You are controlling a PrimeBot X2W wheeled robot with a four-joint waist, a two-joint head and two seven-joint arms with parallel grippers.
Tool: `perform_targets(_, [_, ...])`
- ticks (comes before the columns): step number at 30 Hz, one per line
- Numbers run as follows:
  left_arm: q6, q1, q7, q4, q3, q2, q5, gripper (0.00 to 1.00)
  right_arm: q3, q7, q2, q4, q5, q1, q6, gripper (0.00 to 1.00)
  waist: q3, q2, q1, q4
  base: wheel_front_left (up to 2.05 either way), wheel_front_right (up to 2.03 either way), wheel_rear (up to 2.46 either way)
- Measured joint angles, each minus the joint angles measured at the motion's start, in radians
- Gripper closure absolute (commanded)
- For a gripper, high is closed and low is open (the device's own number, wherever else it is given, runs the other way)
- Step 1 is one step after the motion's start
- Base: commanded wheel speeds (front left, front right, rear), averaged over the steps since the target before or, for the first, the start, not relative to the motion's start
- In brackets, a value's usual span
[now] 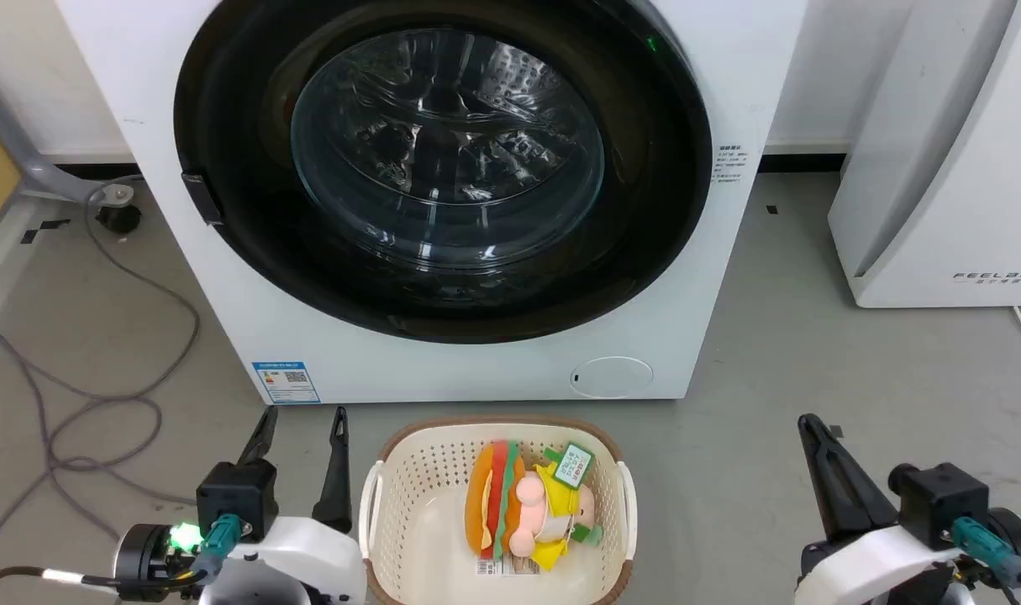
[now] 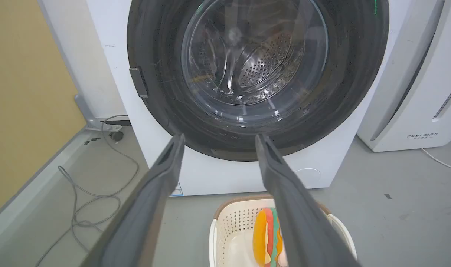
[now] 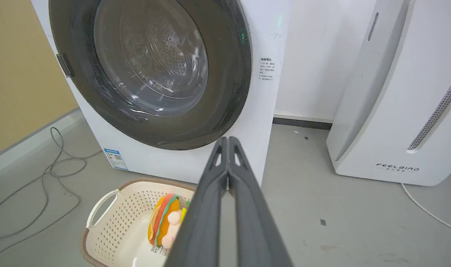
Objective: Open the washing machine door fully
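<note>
While the left gripper (image 1: 303, 418) is held low at the lower left of the head view with its two fingers spread apart and nothing between them, the right gripper (image 1: 807, 423) is held at the lower right with its fingers pressed together, likewise empty. Neither is touching anything, and both are kept well short of the machine. A cream laundry basket (image 1: 497, 423) holding a plush hot dog toy (image 1: 495, 496) is set on the floor between them, just in front of the washing machine (image 1: 476, 374).

The washing machine door (image 1: 644, 218) is seen lying flush against the white front, its glossy black ring unbroken all round and the steel drum seen through the glass bowl. A small dark handle tab (image 1: 201, 197) is noted at the door's left edge.

No part of the task is judged to be done, since the door is shut and untouched. Everything is left: the tab must be reached, most likely by the spread left gripper, the latch released, and the door swung out to its full extent, with the basket to be cleared by the sweep.
</note>
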Motion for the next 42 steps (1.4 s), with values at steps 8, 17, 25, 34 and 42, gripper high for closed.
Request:
perform_targets(8, [0.0,-0.004,-0.014,0.01,-0.015,0.0,-0.008,0.0,-0.005,-0.019,0.0,0.005,0.146,0.0,0.0,1.0,0.002,0.0,0.0,-0.001,0.0,0.0,0.0])
perform_targets(17, [0.0,-0.005,-0.033,0.016,-0.028,0.0,-0.019,0.0,-0.017,-0.039,0.0,0.012,0.386,-0.003,0.0,1.0,0.007,0.0,0.0,-0.002,0.0,0.0,0.0])
perform_targets(25, [0.0,-0.011,-0.049,0.021,-0.038,0.0,-0.027,0.0,-0.049,-0.052,0.0,0.044,0.612,-0.05,0.0,1.0,0.018,0.0,0.0,-0.001,0.0,0.0,0.0])
perform_targets(34, [0.0,-0.029,-0.068,0.018,-0.056,0.0,-0.038,0.0,-0.102,-0.075,0.0,0.083,0.775,-0.141,0.0,1.0,0.04,0.0,0.0,0.007,0.0,0.0,0.0])
perform_targets(42, [0.0,-0.046,-0.084,0.01,-0.064,0.0,-0.044,0.0,-0.137,-0.089,-0.001,0.183,0.892,-0.278,0.0,1.0,0.071,0.0,0.0,0.004,0.0,0.0,0.0])
